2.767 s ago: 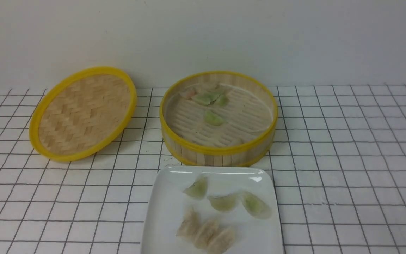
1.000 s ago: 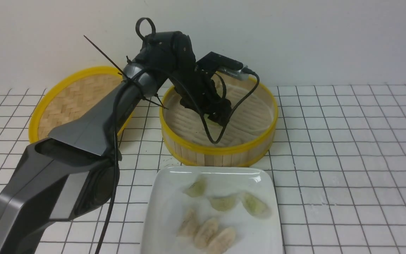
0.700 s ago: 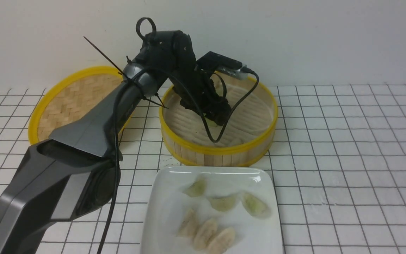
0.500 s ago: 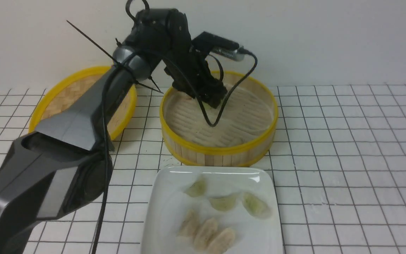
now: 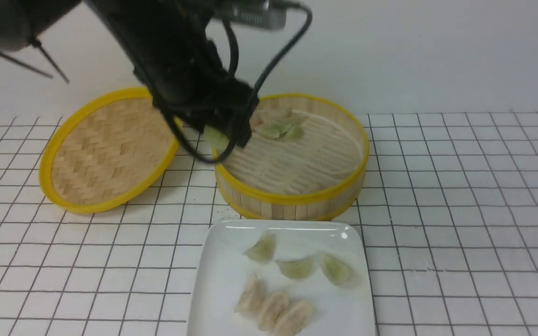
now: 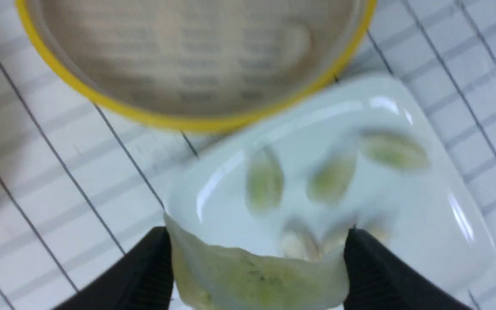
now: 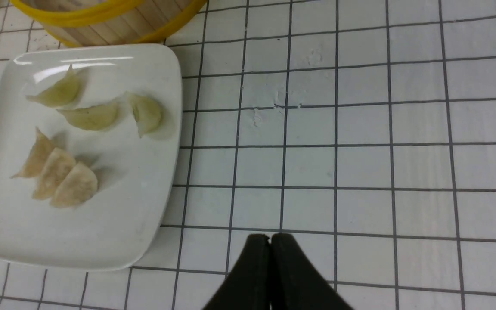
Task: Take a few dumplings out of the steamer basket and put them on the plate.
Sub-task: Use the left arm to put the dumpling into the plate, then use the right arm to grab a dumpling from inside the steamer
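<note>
My left gripper (image 5: pixel 220 137) is shut on a pale green dumpling (image 5: pixel 215 138) and holds it in the air over the near left rim of the steamer basket (image 5: pixel 292 198). In the left wrist view the dumpling (image 6: pixel 252 280) spans between the two black fingers (image 6: pixel 144 275). A few green dumplings (image 5: pixel 278 129) lie at the back of the basket. The white plate (image 5: pixel 217 280) in front holds three green dumplings (image 5: pixel 297 268) and three beige ones (image 5: pixel 273 310). My right gripper (image 7: pixel 270 237) is shut and empty over the tiles beside the plate (image 7: pixel 144 206).
The woven bamboo lid (image 5: pixel 105 149) with a yellow rim leans on the wall left of the basket. The left arm's cable (image 5: pixel 269 70) hangs over the basket's back left. White gridded tabletop (image 5: pixel 460 210) stretches to the right.
My left gripper came down into the basket, shut on the lone middle dumpling, then rose and swung left and toward the near rim with it. The basket's middle is now bare.
</note>
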